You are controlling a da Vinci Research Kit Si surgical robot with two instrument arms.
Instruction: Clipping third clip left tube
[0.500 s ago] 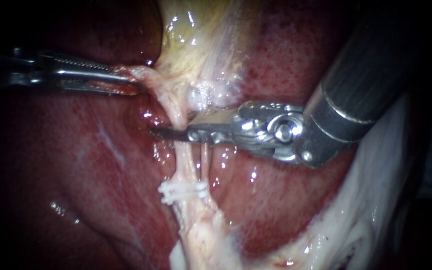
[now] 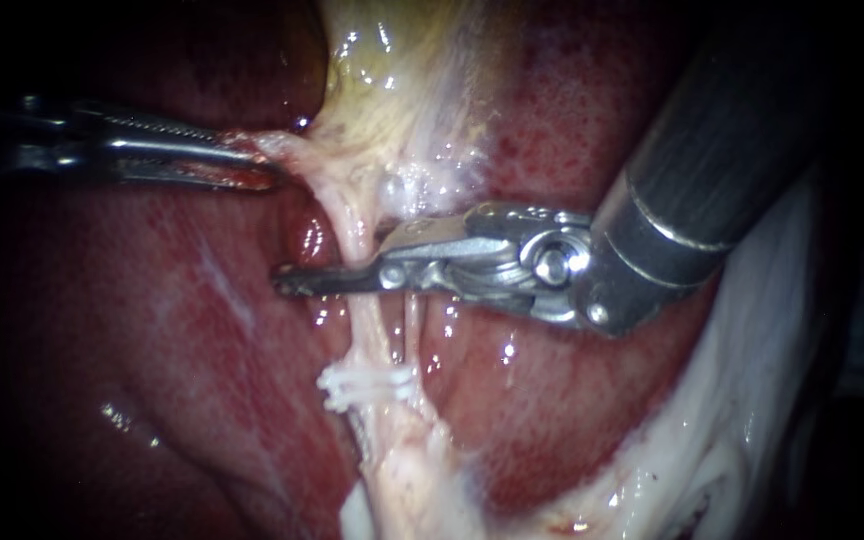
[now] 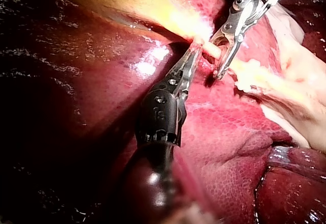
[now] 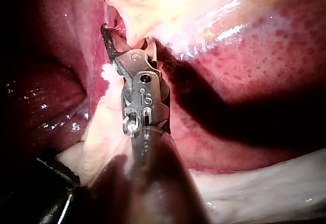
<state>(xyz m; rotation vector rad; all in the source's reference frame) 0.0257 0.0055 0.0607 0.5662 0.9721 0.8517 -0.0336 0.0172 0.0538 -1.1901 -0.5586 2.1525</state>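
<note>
Two pale tubes run down from the gallbladder (image 2: 392,80), the left tube (image 2: 370,325) and beside it a thinner right tube (image 2: 411,330). White clips (image 2: 367,385) sit across them lower down. My right instrument (image 2: 337,260) reaches in from the upper right with its jaws open and the left tube between them; the lower jaw's tip pokes out past the tube. The right wrist view shows these jaws (image 4: 127,38) spread around pale tissue. My left instrument (image 2: 252,165) is shut on the tissue at the gallbladder's neck and holds it stretched leftward, its jaws (image 3: 191,56) meeting above and to the left of the right instrument's jaws.
Dark red liver (image 2: 152,330) lies under and around the tubes. White fatty tissue (image 2: 712,430) runs along the lower right. The right instrument's thick dark shaft (image 2: 742,130) fills the upper right.
The right instrument has slid further left across the left tube; its lower jaw tip now sticks out farther beyond it. The left instrument holds still.
</note>
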